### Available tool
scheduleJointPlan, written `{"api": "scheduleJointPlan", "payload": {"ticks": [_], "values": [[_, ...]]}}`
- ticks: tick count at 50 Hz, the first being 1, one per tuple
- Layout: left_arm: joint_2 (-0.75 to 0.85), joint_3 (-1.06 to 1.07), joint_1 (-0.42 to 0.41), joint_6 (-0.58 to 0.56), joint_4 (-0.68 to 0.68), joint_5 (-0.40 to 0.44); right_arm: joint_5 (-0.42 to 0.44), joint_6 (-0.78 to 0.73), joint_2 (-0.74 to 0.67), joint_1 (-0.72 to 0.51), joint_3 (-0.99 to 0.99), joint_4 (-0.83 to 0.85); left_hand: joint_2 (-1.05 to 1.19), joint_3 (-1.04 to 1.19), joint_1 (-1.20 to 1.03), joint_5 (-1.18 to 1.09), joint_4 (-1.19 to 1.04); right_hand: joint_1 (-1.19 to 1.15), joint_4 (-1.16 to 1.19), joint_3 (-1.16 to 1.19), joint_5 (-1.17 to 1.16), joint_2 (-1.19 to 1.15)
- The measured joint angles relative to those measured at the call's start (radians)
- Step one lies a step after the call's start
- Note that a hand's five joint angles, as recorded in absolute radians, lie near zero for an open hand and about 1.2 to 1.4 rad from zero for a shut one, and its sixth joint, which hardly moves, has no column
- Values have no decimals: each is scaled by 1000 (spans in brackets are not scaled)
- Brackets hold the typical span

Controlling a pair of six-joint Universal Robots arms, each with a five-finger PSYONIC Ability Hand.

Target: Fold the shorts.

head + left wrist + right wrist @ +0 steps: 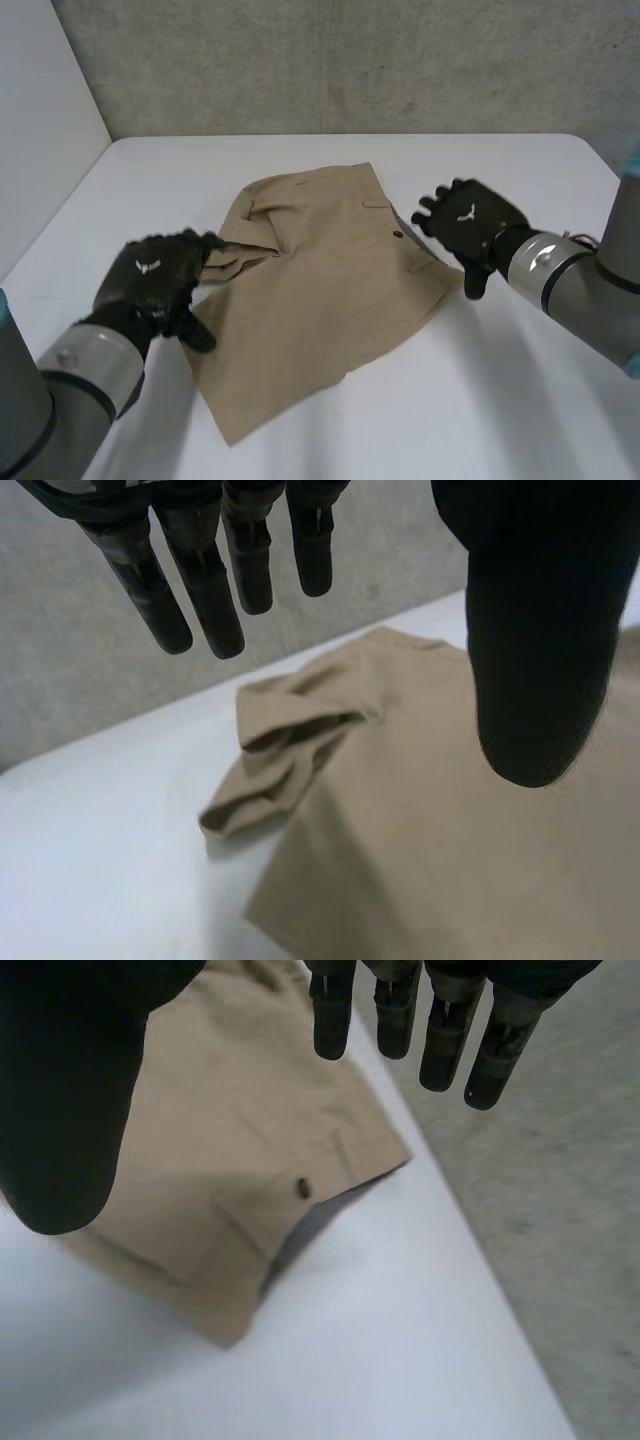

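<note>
While the tan shorts (pixel 320 280) lie spread on the middle of the white table (pixel 530 400), the two black hands are at opposite side edges of the cloth. In the head view the left hand (pixel 155 285) is at the shorts' left edge, just beside a bunched fold (pixel 245 255) where the cloth is rucked up and doubled over itself. Its wrist view shows the fingers (pixel 205 600) straight and set well apart from the thumb (pixel 540 640), with nothing between them; the hand is open and holds no cloth. The bunched fold lies beyond those fingertips, and flat cloth lies under the thumb. No finger touches the cloth.

The right hand (pixel 468 225) is at the shorts' right edge, near a small dark button (pixel 398 236) on the waistband. Its wrist view shows straight fingers (pixel 450 1035) apart from the thumb (pixel 70 1100), so this hand too is open and grips nothing. Beneath its palm a corner of the shorts is lifted slightly, showing a grey inner lining (pixel 310 1225) just beside the button. Behind the table stands a grey concrete wall (pixel 350 60).
</note>
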State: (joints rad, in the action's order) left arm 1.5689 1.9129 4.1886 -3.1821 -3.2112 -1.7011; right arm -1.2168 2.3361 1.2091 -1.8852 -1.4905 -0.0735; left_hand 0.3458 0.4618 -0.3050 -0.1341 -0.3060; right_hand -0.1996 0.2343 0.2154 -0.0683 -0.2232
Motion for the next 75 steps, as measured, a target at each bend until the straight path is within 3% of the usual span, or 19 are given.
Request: {"api": "scheduleJointPlan", "payload": {"ticks": [6, 7, 17, 36, 49, 53, 56, 75], "values": [[22, 57, -30, 0, -30, -19, 49, -10, -67, 19, 1, 13, 0, 0, -27, -25, -26, -18, 18, 44, -22, -34], [31, 69, -38, 0, -38, -28, 59, -10, -89, 24, 2, 25, 0, 0, -27, -26, -28, -102, 115, 136, -97, -124], [157, 101, -151, 1, -55, -165, 77, -20, -228, 53, 13, 149, 57, 0, -99, -101, -101, -225, 261, 279, -226, -270], [237, 70, -247, 1, -49, -179, 113, -47, -350, 72, 81, 208, 114, 3, -152, -161, -159, -465, 547, 566, -500, -557], [280, 57, -252, 1, -50, -188, 147, -47, -394, 67, 135, 212, 142, 20, -182, -188, -187, -524, 609, 627, -553, -615], [287, 54, -251, 1, -52, -197, 146, -46, -405, 64, 154, 213, 158, 41, -202, -202, -203, -694, 905, 922, -833, -917], [291, 51, -251, 1, -53, -212, 146, -40, -404, 62, 161, 213, 177, 61, -224, -219, -222, -703, 948, 959, -882, -950], [343, 26, -251, 1, -56, -253, 141, 6, -358, 57, 131, 202, 253, 134, -301, -286, -295, -707, 952, 961, -899, -950]]}}
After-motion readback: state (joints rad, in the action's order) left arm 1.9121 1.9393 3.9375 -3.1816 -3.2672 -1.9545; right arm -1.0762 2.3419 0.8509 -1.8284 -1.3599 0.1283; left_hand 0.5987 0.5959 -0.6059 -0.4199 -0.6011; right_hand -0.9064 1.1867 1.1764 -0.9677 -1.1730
